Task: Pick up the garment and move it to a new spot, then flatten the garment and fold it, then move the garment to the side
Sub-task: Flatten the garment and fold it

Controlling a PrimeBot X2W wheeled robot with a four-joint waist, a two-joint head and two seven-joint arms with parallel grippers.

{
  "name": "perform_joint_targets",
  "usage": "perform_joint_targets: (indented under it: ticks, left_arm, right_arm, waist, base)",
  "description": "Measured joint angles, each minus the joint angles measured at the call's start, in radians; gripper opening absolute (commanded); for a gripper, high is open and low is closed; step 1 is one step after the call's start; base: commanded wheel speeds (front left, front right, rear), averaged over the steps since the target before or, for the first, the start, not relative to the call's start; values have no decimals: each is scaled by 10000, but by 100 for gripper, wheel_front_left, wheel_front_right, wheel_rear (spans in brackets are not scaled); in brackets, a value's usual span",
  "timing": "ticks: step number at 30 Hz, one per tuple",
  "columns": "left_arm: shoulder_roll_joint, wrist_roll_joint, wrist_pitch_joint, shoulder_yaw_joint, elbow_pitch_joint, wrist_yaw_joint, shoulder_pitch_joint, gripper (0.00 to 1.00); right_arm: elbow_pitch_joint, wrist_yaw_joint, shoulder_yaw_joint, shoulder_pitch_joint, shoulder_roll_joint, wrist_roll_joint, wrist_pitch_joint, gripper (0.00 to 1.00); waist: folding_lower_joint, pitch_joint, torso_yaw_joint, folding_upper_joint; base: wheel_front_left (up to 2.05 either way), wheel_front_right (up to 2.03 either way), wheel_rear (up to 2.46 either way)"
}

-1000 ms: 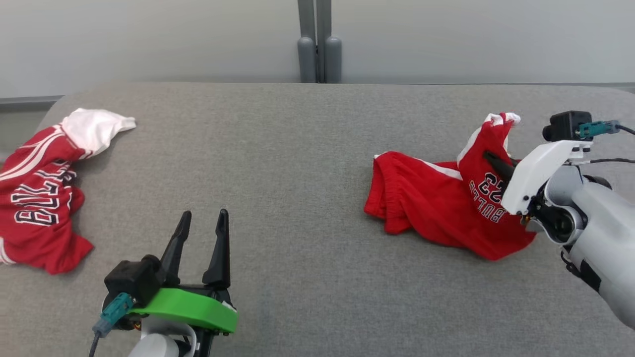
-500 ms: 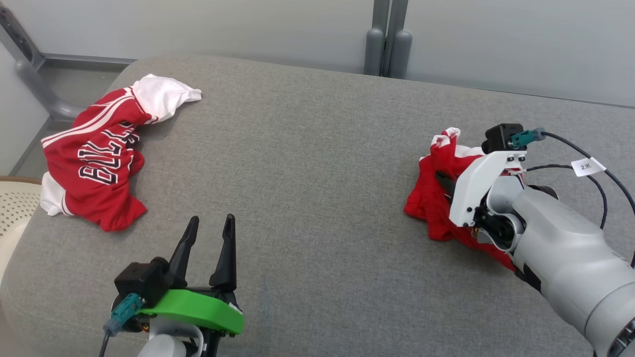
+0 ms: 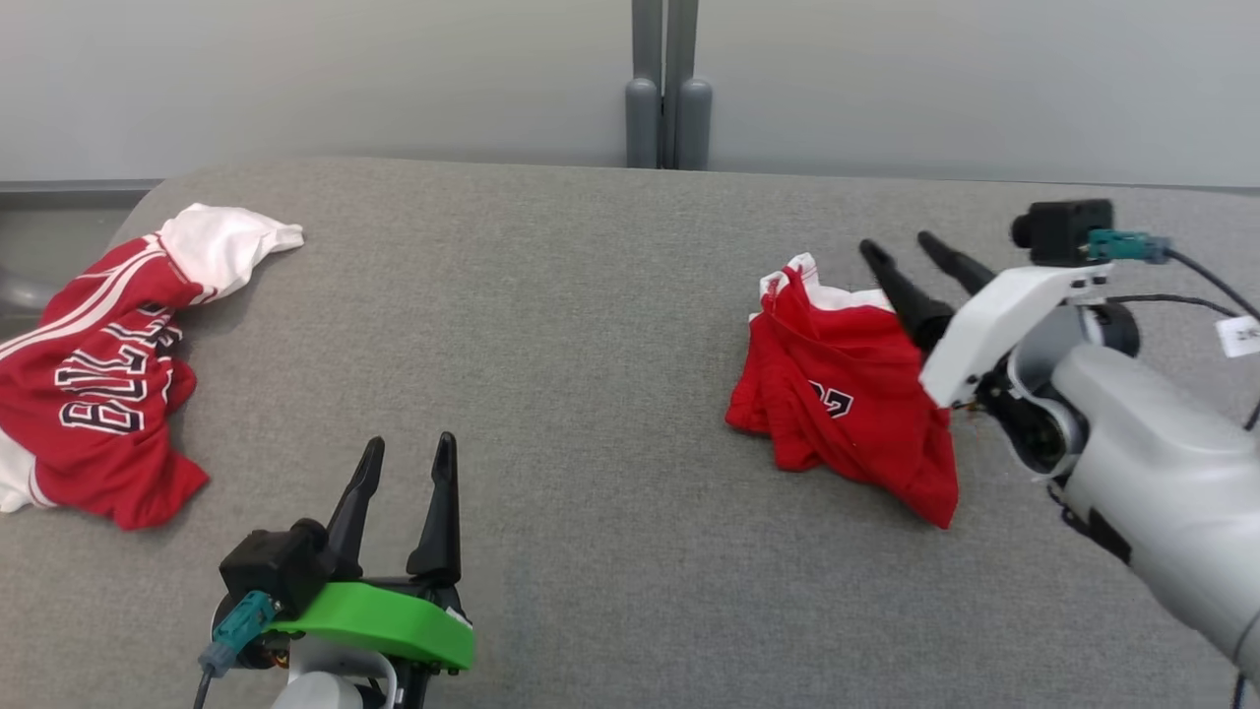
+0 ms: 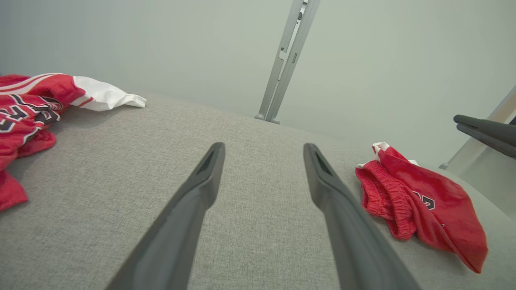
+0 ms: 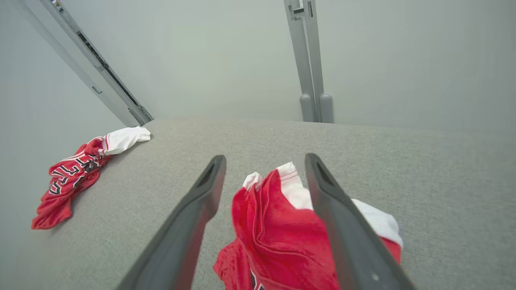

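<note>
The red shorts (image 3: 847, 404) are lying in a crumpled heap on the right side of the gray table (image 3: 591, 325); the right gripper (image 3: 896, 242) is hanging above their far edge with its two fingers spread wide, holding nothing; the left gripper (image 3: 409, 443) is sitting wide open and empty near the front; a red and white shirt (image 3: 98, 384) is lying far off at the left edge.
</note>
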Motion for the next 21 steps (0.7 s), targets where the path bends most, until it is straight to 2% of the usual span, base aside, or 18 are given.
perform_joint_targets:
  ticks: [6, 9, 12, 13, 14, 15, 21]
  left_arm:
    - [-59, 73, 0, 58, -81, -52, 70, 100]
    - [-102, 104, 0, 54, -82, -92, 81, 100]
    - [-111, 115, 0, 75, -58, -157, 81, 100]
    - [-113, 125, 0, 81, -54, -167, 80, 100]
    - [-113, 142, 0, 82, -52, -178, 77, 100]
    - [-107, 153, 0, 86, -42, -215, 73, 100]
    - [-77, 290, 2, 67, 33, -236, 45, 100]
  right_arm:
    - [203, -2, -882, 398, -1315, -435, -746, 100]
    - [786, -2, -1193, 743, -1475, -761, -826, 100]
    - [1221, -2, -1421, 993, -1289, -980, -844, 100]
    - [1373, -2, -1465, 1059, -1170, -1070, -851, 75]
    - [1501, -2, -1490, 1142, -1047, -1078, -853, 32]
    - [1628, -2, -1490, 1221, -922, -1118, -853, 0]
    - [2454, -2, -1452, 1656, -105, -1051, -353, 0]
  waist:
    - [0, -116, -390, 0]
    - [0, -89, -373, 0]
    - [0, -35, -265, 0]
    - [0, -15, -219, 0]
    - [0, 3, -169, 0]
    - [0, 21, -112, 0]
    - [0, 102, 273, 0]
  base:
    - [0, 0, 0]
    - [0, 0, 0]
    - [0, 0, 0]
    - [0, 0, 0]
    - [0, 0, 0]
    - [0, 0, 0]
    - [0, 0, 0]
